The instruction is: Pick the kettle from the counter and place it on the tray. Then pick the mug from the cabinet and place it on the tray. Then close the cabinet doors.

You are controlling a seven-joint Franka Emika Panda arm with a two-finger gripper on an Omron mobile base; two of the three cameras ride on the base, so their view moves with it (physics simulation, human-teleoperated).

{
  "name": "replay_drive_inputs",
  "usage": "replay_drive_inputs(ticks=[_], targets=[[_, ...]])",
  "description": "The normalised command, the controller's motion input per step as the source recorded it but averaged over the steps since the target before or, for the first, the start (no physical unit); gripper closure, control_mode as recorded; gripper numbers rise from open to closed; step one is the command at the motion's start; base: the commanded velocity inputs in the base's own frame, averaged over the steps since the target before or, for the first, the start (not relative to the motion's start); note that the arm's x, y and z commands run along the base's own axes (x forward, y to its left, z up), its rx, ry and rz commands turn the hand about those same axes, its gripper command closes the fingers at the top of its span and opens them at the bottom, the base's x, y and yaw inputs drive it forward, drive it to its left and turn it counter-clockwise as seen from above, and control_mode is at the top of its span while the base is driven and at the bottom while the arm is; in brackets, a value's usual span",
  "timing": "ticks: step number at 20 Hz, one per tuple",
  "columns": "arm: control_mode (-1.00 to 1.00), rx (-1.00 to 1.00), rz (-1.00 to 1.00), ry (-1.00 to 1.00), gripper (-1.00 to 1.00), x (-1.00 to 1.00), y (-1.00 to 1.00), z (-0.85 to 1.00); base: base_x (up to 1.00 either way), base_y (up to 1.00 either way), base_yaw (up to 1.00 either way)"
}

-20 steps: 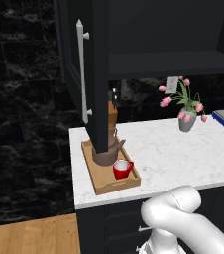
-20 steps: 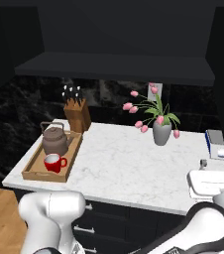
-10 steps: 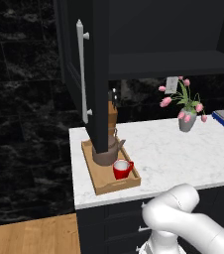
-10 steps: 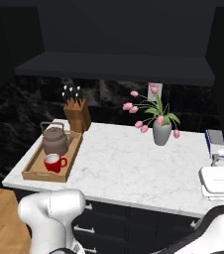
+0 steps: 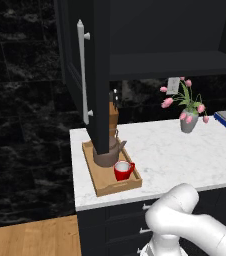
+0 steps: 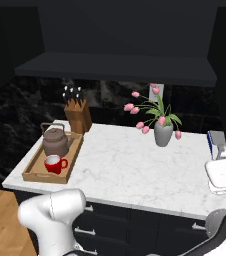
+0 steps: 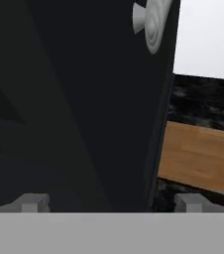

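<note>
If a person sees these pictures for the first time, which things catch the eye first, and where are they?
The bright red mug stands beside the brown kettle in the light-wood tray at the left end of the white marble counter. Further right, pink tulips in a grey vase stand near the wall. Above, a dark cabinet door hangs open.

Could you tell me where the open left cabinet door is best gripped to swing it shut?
Probably the dark navy panelled door's long vertical silver bar handle. It stands off the outer face on posts, so the open gripper's fingers could straddle it sideways, approaching from the left, mid-length.
</note>
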Motion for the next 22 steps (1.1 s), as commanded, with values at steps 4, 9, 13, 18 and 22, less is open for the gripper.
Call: replay_drive_inputs(ticks=[4,9,13,18,22], targets=[[-1.00,-0.28,0.00,-0.27,-1.00,-0.05,0.07,0.46,0.00,0.00,0.00],[-1.00,-0.32,0.00,-0.27,-1.00,-0.15,0.20,0.34,0.00,0.00,0.00],[-1.00,-0.34,-0.03,-0.17,-1.00,-0.04,0.48,0.12,0.00,0.00,0.00],[-1.00,-0.28,-0.11,0.00,-1.00,0.13,0.68,0.00,0.00,0.00,0.00],[-1.00,-0.19,-0.16,0.00,-1.00,0.35,0.80,0.00,0.00,0.00,0.00]])
